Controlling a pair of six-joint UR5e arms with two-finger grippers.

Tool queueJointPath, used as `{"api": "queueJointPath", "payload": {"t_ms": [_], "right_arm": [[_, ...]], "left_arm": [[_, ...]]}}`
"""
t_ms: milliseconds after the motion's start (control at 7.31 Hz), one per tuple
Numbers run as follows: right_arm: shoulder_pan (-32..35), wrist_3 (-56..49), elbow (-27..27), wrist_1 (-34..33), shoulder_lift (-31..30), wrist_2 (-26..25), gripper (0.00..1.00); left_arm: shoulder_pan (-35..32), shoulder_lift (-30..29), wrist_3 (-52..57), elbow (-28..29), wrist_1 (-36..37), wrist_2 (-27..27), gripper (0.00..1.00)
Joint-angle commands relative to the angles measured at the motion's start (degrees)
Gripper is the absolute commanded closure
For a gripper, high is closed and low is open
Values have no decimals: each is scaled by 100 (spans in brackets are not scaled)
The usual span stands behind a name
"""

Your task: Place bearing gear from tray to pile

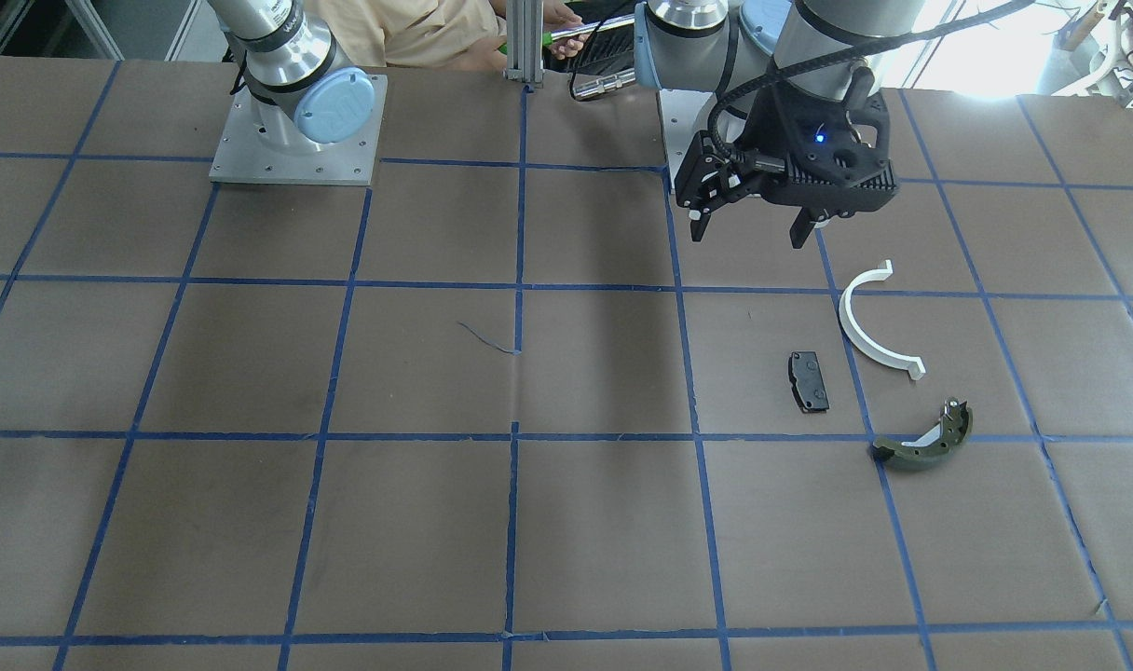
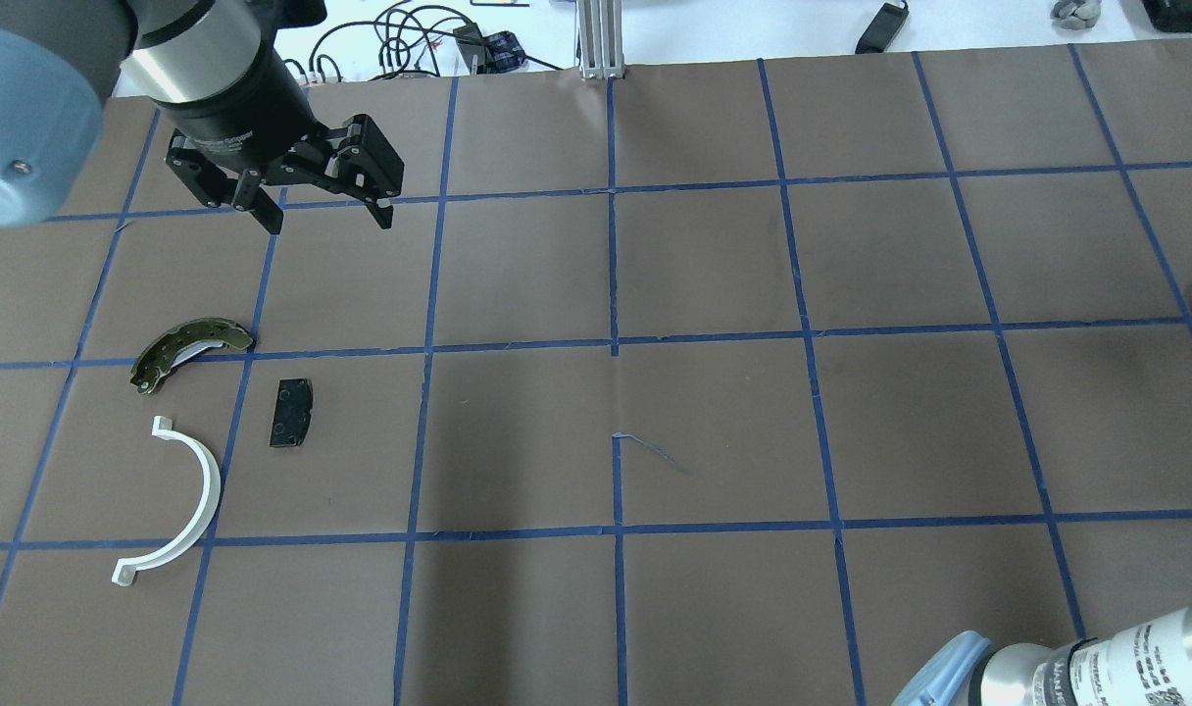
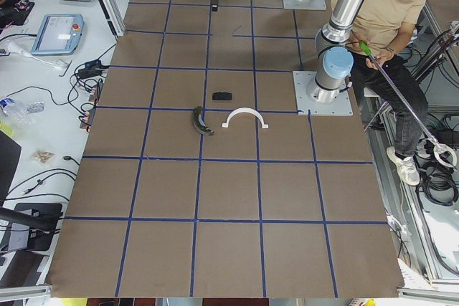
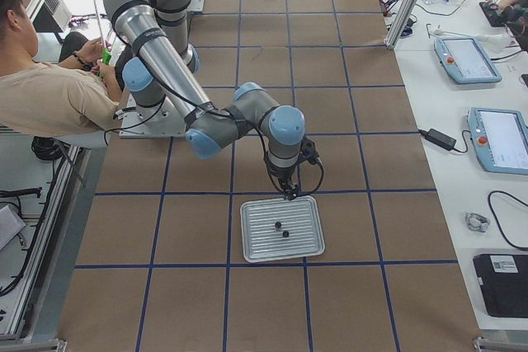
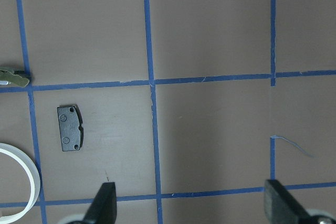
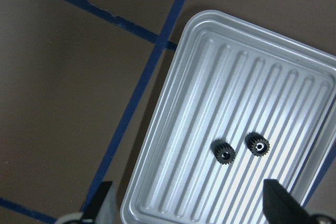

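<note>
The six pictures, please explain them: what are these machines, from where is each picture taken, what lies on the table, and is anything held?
They show two robot arms at a brown table, seen by four fixed cameras (above, front, both ends) and one camera on each wrist. Each arm ends in a two-finger tool. The left tool hangs open near a white half-ring, a black pad and an olive brake shoe. The right tool hangs open over the edge of a metal tray holding two small black gears. Nothing is held.
</note>
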Motion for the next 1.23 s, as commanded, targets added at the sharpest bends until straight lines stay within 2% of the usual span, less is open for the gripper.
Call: {"api": "queueJointPath", "payload": {"t_ms": [0, 274, 684, 821, 1095], "right_arm": [[-84, 801, -82, -373, 527, -63, 0], [-84, 1144, -240, -784, 914, -151, 0], [-171, 1384, -302, -796, 1091, -186, 0], [-180, 1454, -259, -805, 1100, -160, 4], [-180, 1437, -241, -813, 1100, -177, 27]], "left_arm": [[44, 4, 10, -4, 4, -10, 0], [18, 21, -51, -13, 4, -2, 0], [-26, 73, -192, -100, 4, 60, 0], [-35, 100, -523, -153, 4, 51, 0], [-35, 135, -579, -153, -161, 69, 0]]}}
